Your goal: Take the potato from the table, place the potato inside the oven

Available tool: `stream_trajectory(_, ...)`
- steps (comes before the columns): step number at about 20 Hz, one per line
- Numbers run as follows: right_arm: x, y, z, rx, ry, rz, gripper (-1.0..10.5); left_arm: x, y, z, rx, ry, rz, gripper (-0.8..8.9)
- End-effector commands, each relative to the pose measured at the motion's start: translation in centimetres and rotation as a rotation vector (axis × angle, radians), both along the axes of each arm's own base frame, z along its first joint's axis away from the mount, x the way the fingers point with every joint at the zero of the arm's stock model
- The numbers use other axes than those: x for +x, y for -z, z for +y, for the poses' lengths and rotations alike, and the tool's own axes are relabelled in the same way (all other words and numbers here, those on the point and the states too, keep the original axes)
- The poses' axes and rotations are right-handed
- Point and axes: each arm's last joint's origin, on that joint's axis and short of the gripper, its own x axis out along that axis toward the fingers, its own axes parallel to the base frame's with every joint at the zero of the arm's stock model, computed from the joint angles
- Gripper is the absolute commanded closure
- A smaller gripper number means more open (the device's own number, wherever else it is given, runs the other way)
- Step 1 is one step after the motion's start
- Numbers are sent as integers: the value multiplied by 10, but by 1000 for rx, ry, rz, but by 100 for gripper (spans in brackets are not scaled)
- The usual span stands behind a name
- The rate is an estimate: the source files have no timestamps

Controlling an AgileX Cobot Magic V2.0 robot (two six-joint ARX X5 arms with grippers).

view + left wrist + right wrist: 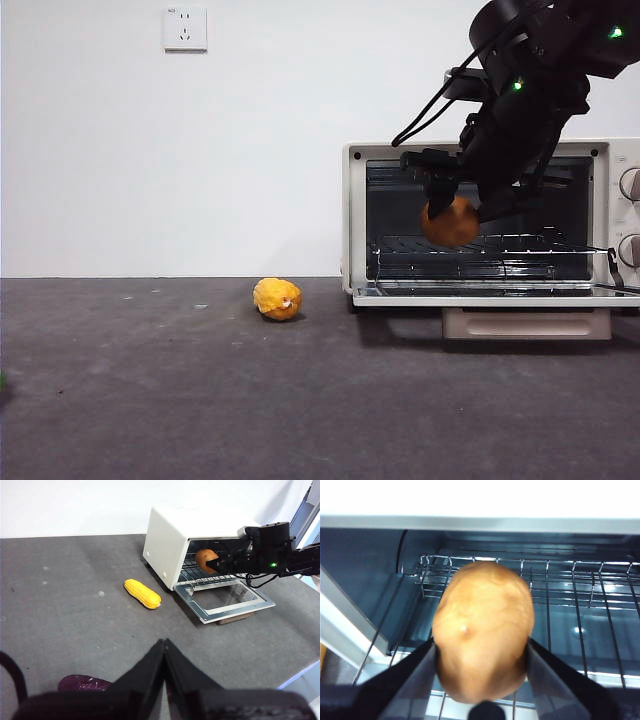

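My right gripper (452, 212) is shut on the brown potato (449, 223), holding it at the mouth of the cream-white oven (355, 215), just above the wire rack (480, 245). In the right wrist view the potato (482, 630) fills the space between my two black jaws, with the rack (580, 600) behind it. The left wrist view shows the potato (205, 560) and the right gripper (216, 565) at the open oven (170, 540). My left gripper (164, 647) hangs shut and empty over the dark grey table (65, 610), far from the oven.
The oven door (500, 296) lies folded down flat in front of the oven. A bumpy yellow-orange object (277, 299) lies on the table left of the oven. A purple object (82, 683) sits under my left gripper. A wall socket (185, 29) is on the white wall.
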Motion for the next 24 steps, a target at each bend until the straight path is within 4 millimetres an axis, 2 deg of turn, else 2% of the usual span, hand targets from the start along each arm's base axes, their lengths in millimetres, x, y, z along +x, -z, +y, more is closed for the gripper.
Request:
stream_trajectory(1,0,8,1,7,13,42,542,0,1,0,-5,-2,-1,822)
stream_trajectory(3,0,8,1,6,13,45,431,0,1,0,-5,-2,-1,822)
stream_trajectory(6,-7,-2,-1,8,-7,73,433,0,1,0,-5,2,1,822)
stream_trajectory(10,-37,-44,-12,27,-5,96,433,0,1,0,-8,0,2,822)
stream_trajectory(14,-92,-92,-33,-5,-16,128,434,1,0,-2,-21,-14,15,822)
stream_trajectory(16,-127,-117,-45,5,-37,112,442,3,-1,-7,-37,-34,33,822)
stream_trajectory(19,-186,-149,-67,49,-65,32,444,8,-5,-24,-24,-38,59,822)
stream_trajectory(22,-229,-164,-83,88,-89,-46,458,13,-9,-46,7,-38,71,822)
stream_trajectory(24,-251,-167,-92,100,-94,-75,555,14,-11,-62,34,-33,75,822)
